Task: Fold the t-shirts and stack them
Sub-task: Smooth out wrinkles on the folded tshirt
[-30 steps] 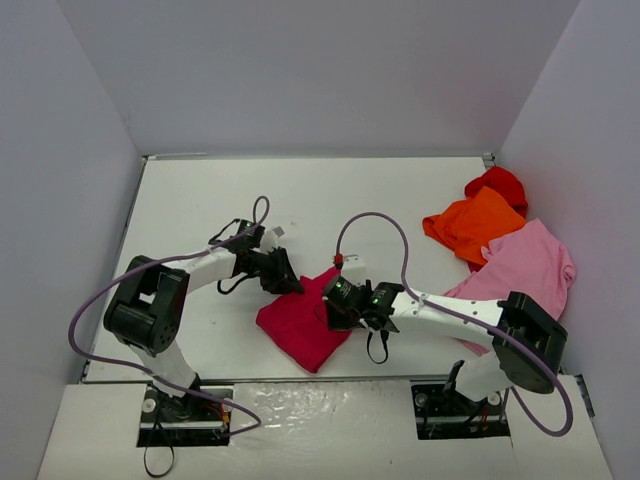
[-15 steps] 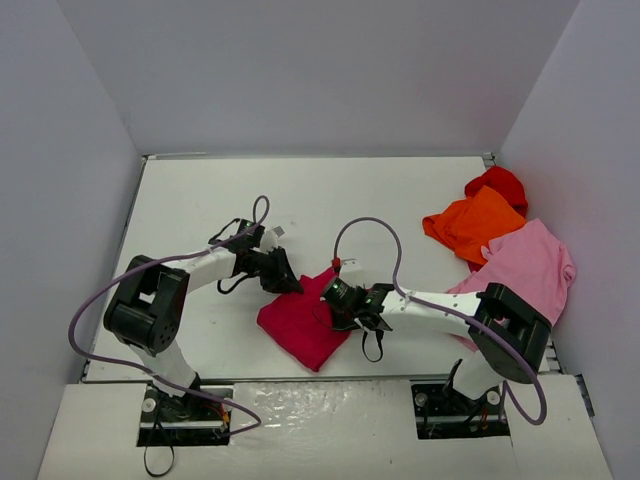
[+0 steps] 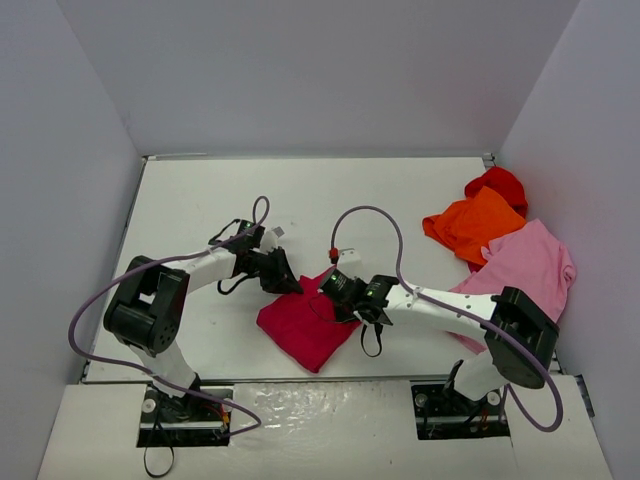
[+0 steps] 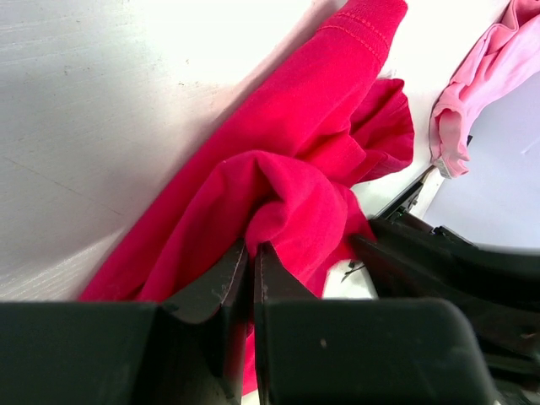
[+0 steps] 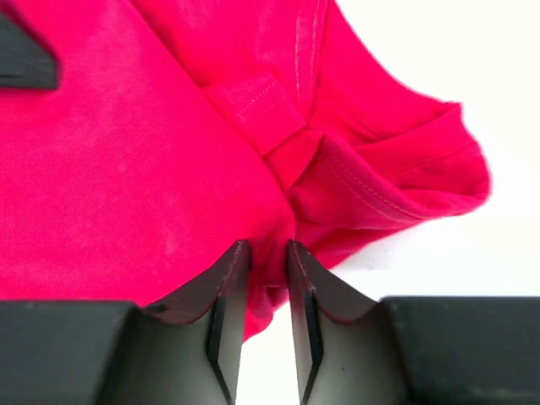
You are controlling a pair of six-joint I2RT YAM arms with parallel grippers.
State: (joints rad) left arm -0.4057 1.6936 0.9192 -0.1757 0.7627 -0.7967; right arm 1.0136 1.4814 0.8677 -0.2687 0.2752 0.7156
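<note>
The crimson t-shirt (image 3: 300,328) lies folded into a small, compact shape at the table's near middle. My left gripper (image 3: 289,284) is at its upper left edge, shut on a raised fold of the crimson cloth (image 4: 287,160); its fingertips (image 4: 251,246) meet with fabric pinched between them. My right gripper (image 3: 336,289) is at the shirt's upper right edge, its jaws (image 5: 268,245) close together with a ridge of crimson fabric (image 5: 126,152) filling the narrow gap. The pink t-shirt (image 3: 525,265), orange t-shirt (image 3: 475,222) and red t-shirt (image 3: 497,183) lie in a loose overlapping heap at the right.
The heap of shirts reaches the right wall. The pink t-shirt (image 4: 481,76) shows beyond the crimson one in the left wrist view, with the right arm's dark body (image 4: 456,261) close by. Purple cables loop above both arms.
The right gripper has shifted up and left onto the shirt's right edge and its jaws have closed on cloth. The left gripper's jaws have finished closing on its fold.
</note>
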